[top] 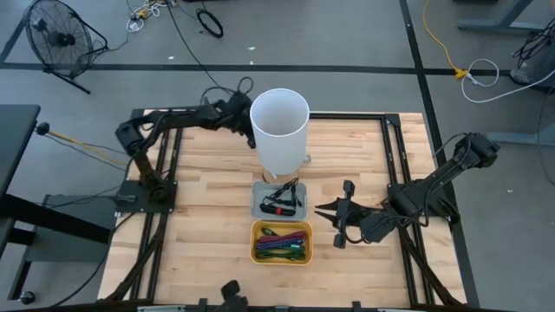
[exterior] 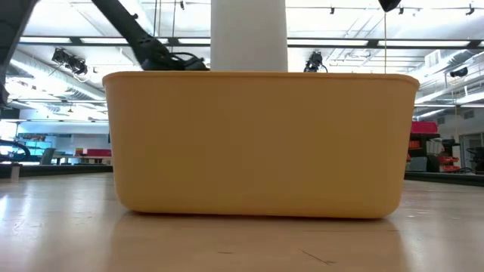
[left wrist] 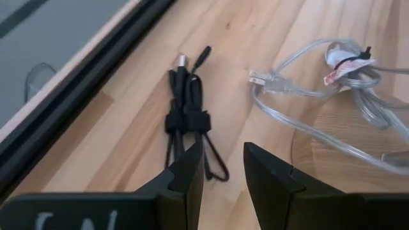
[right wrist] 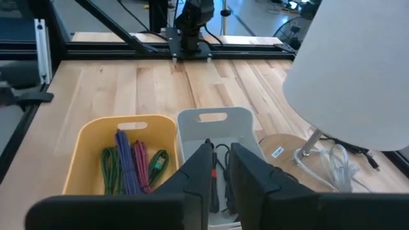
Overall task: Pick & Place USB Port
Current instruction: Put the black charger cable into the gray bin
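A black USB cable (left wrist: 185, 115), bundled and tied with a strap, lies flat on the wooden table near the middle of its far edge, behind the lamp. My left gripper (left wrist: 223, 150) hovers over the bundle's looped end with its fingers open, one on each side of the loop; it touches nothing. In the high view my left gripper (top: 238, 117) sits beside the white lampshade (top: 279, 130). My right gripper (top: 323, 208) waits right of the grey tray (top: 260, 201), fingers (right wrist: 198, 172) a narrow gap apart and holding nothing.
The lamp's clear cord (left wrist: 319, 83) lies coiled by its round wooden base (left wrist: 358, 140), close to the black bundle. The grey tray (right wrist: 246, 121) holds black cables; the yellow tray (top: 280, 227) holds coloured ones. A black frame rail (left wrist: 77, 83) runs along the table edge.
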`<action>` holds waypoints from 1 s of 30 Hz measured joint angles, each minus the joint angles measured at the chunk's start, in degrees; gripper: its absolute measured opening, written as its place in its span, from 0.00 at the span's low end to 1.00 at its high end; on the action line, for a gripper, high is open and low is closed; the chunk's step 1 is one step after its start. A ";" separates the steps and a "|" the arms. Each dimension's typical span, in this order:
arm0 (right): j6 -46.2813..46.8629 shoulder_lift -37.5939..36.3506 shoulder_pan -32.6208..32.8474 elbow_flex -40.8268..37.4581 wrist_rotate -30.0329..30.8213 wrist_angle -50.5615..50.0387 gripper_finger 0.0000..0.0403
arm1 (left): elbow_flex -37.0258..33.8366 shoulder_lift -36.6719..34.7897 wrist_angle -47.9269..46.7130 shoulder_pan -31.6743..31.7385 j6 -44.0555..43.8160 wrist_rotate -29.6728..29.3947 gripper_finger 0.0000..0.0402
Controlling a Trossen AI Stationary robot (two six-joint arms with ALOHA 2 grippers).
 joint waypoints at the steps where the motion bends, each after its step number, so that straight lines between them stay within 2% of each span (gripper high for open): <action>1: 0.00 0.00 -0.18 0.00 -0.01 -0.10 0.15 | 1.74 1.13 -1.66 -0.21 0.54 -0.28 0.29; 6: 0.47 0.00 -0.34 0.00 -0.01 -0.07 0.15 | 10.14 6.31 -9.91 -0.56 -1.66 -2.69 0.29; 11: 0.48 0.00 -0.34 0.00 -0.01 0.00 0.15 | 14.91 9.84 -15.50 -0.73 -2.05 -6.96 0.29; 25: 0.94 -0.02 -1.43 0.00 -0.03 -0.22 0.15 | 15.70 13.85 -16.04 -1.56 -5.00 -5.45 0.29; 30: 1.07 -0.02 -1.41 0.00 -0.04 -0.08 0.15 | 15.71 14.52 -15.59 -2.42 -3.88 -7.95 0.29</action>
